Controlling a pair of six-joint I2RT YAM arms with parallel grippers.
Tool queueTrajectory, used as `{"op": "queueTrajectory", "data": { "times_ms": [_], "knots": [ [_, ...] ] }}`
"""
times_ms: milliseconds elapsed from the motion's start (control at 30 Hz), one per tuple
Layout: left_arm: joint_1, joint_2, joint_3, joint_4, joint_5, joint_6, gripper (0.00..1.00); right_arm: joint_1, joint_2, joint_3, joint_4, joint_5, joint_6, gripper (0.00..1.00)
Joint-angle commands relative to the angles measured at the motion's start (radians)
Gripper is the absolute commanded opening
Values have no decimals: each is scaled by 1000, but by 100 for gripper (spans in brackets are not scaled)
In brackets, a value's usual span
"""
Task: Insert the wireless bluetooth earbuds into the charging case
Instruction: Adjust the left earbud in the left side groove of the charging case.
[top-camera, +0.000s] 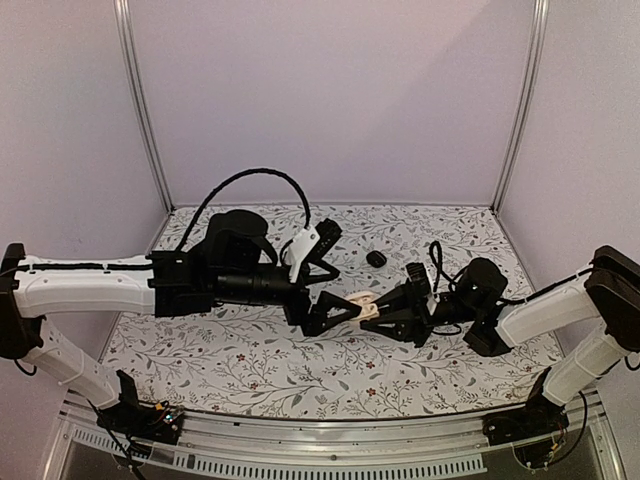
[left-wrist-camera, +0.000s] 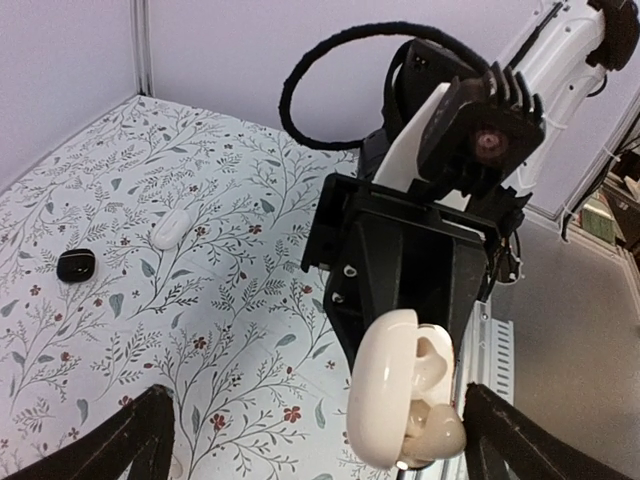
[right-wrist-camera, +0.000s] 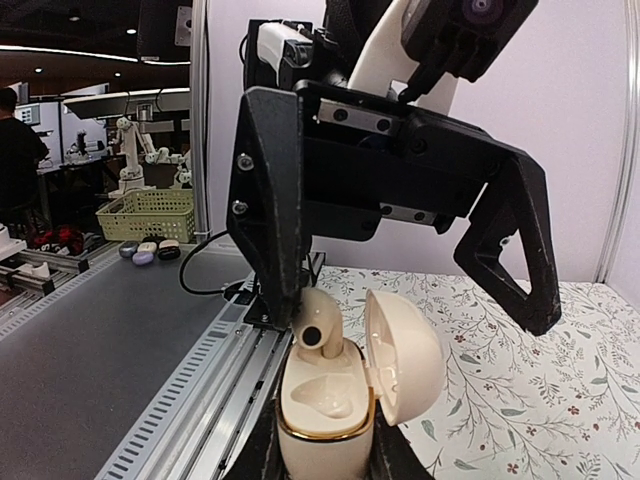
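From above, the charging case is mostly covered where the left claw and the right claw meet; its inside cannot be read there. In the right wrist view the bottom edge cuts off the case's base and the right claw's fingers, and the earbud has its lower end sunk out of sight. The left claw's fingers run off the bottom of their own view. Toward the far edge of the table, a small black thing is too small to name.
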Motion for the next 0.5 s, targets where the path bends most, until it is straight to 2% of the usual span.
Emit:
{"op": "queueTrajectory", "data": {
  "times_ms": [0, 467],
  "knots": [
    [7, -1, -35, 64, 15, -39, 100, 6, -29, -11, 37, 8, -2, 0],
    [19, 6, -71, 111, 34, -102, 100, 7, -39, -26, 90, 7, 32, 0]
  ]
}}
